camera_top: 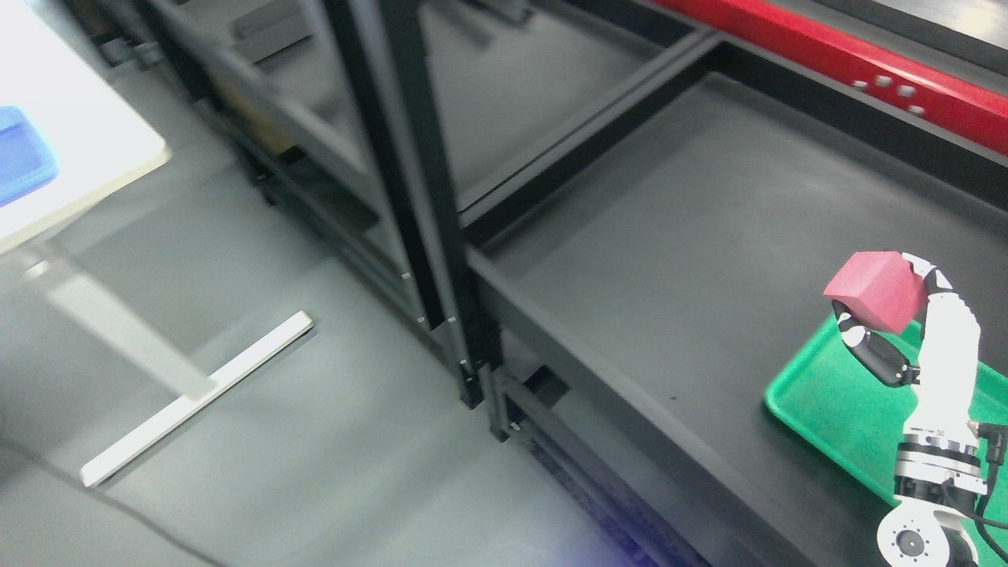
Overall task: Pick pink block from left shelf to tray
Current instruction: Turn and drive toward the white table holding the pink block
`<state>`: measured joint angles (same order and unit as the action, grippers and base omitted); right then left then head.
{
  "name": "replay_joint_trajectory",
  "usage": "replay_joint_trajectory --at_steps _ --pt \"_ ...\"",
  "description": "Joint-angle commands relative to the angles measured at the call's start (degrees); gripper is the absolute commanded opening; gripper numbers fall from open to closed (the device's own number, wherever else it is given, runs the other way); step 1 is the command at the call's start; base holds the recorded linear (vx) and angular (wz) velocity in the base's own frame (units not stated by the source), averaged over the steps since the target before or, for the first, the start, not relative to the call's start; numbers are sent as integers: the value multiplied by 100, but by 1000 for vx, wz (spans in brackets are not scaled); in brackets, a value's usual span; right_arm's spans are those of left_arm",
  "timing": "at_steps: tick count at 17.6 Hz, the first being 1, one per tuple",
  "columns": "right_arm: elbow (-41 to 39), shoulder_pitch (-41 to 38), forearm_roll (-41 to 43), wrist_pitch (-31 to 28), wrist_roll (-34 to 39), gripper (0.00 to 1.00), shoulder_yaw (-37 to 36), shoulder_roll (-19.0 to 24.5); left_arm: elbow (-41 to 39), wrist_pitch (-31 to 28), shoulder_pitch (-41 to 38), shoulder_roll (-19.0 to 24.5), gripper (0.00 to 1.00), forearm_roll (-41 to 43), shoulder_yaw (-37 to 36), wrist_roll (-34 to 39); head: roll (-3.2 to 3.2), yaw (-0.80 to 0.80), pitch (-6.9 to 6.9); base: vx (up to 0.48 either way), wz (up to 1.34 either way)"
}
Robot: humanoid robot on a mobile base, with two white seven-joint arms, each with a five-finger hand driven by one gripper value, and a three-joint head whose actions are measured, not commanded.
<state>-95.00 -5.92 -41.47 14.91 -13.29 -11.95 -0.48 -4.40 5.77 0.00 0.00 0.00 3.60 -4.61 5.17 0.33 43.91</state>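
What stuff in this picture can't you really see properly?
- Green plastic tray, head view: its right part is covered by the right hand and arm, and cut off by the picture's edge.
- Pink foam block: its underside is hidden by the fingers.
- Blue plastic bin: cut off by the left edge.
- Left hand: out of view.

The green tray (819, 402) runs off the right edge and its near part sits behind the right hand (906, 331). The blue bin (20, 161) on the white table (87, 134) is cut by the left edge. Part of the picture is motion-blurred.
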Motion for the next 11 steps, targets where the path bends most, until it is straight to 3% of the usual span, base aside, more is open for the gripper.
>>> replay_joint_trajectory --at_steps 1,11 --pt "-62 -15 42 4 2 3 -70 -52 0 3 -53 100 100 9 0 4 0 0 0 -143 733" --pt "-62 -15 86 12 2 3 -79 -52 0 3 -53 100 100 9 0 4 0 0 0 -153 756"
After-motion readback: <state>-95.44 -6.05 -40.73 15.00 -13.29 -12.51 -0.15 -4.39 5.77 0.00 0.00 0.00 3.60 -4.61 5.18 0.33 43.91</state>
